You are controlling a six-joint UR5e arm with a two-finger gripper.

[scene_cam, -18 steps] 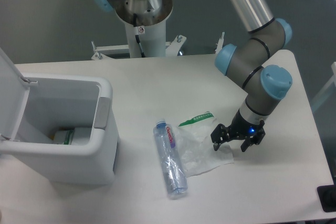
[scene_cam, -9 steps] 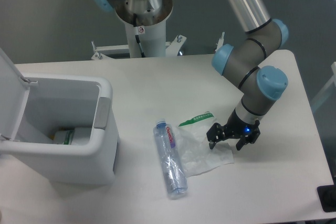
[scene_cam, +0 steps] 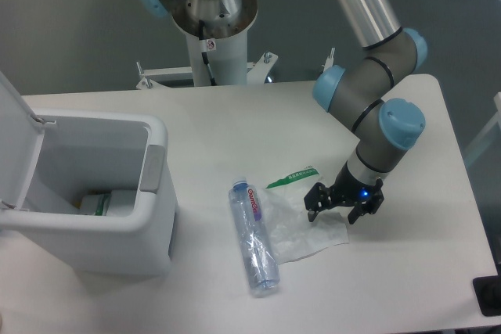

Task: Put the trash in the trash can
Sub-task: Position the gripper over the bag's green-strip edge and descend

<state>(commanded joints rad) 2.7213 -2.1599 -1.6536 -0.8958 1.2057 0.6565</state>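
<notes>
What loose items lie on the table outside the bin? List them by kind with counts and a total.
Clear slim plastic bottle with red-and-blue label: 1
Clear thin plastic bag with green top strip: 1
Total: 2

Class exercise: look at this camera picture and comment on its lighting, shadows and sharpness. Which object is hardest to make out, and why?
Fixed camera view: lighting is soft and even, with only faint shadows under the trash can and the tool; the whole image is slightly soft. The clear plastic bag is hardest to see, nearly blending into the white table; the bottle shows pale highlights.
</notes>
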